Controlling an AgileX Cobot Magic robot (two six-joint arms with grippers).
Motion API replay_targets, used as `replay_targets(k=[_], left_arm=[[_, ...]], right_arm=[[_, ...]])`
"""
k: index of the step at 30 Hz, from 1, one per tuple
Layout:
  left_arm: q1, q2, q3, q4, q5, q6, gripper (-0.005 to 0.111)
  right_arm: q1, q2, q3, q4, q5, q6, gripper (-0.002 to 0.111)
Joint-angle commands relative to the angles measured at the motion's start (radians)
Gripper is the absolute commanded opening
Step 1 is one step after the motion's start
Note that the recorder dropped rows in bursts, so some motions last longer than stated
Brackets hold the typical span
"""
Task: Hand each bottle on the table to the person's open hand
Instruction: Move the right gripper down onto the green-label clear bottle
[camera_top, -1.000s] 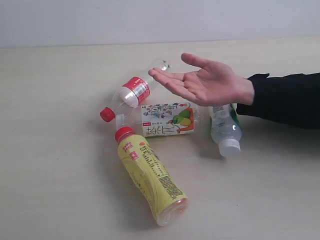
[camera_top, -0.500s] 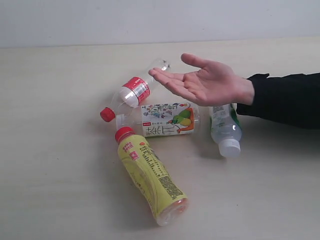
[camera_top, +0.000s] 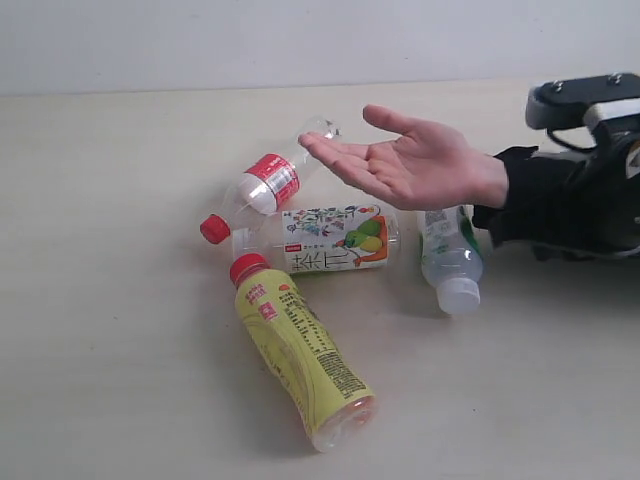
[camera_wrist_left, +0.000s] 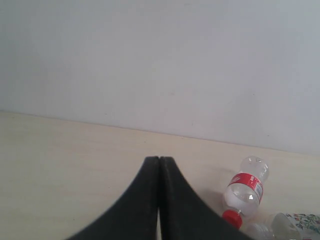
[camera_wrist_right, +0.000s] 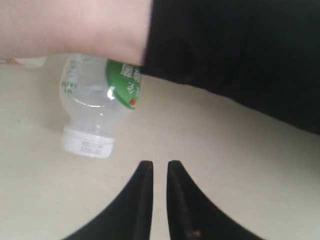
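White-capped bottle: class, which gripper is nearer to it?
Right. The right gripper hangs just short of the white-capped bottle; the left gripper sits farther off, beyond the red-labelled bottle.

Soft, even, bright light fills all three views, with no hard glare. In the exterior view the yellow bottle (camera_top: 300, 355) throws a faint, fuzzy-edged shadow onto the table (camera_top: 120, 300), on its side away from the right arm (camera_top: 590, 150). The right wrist view is soft. The white-capped bottle (camera_wrist_right: 97, 107) ahead of the right gripper (camera_wrist_right: 160, 165) is slightly blurred with small highlights, and the hand (camera_wrist_right: 75, 25) and black sleeve (camera_wrist_right: 240, 50) are smeared. The left gripper (camera_wrist_left: 159, 159) reads flat black against a pale, evenly lit table top. The red-labelled bottle (camera_wrist_left: 244, 187) beyond it carries one tiny glint.
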Motion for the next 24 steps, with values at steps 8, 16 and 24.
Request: replay_targets(k=[8,16,24], left_arm=[[0.004,-0.007,0.001,0.005,0.002,0.004,0.0],[0.004,-0.007,0.001,0.005,0.002,0.006,0.0],[0.004,-0.007,0.001,0.005,0.002,0.006,0.0]], right_arm=[[0.08,0.041,0.252,0.063,-0.639,0.052,0.018],[0.08,0.041,0.256,0.063,-0.644,0.046,0.068],[0.08,0.097,0.256,0.063,-0.69,0.043,0.075]])
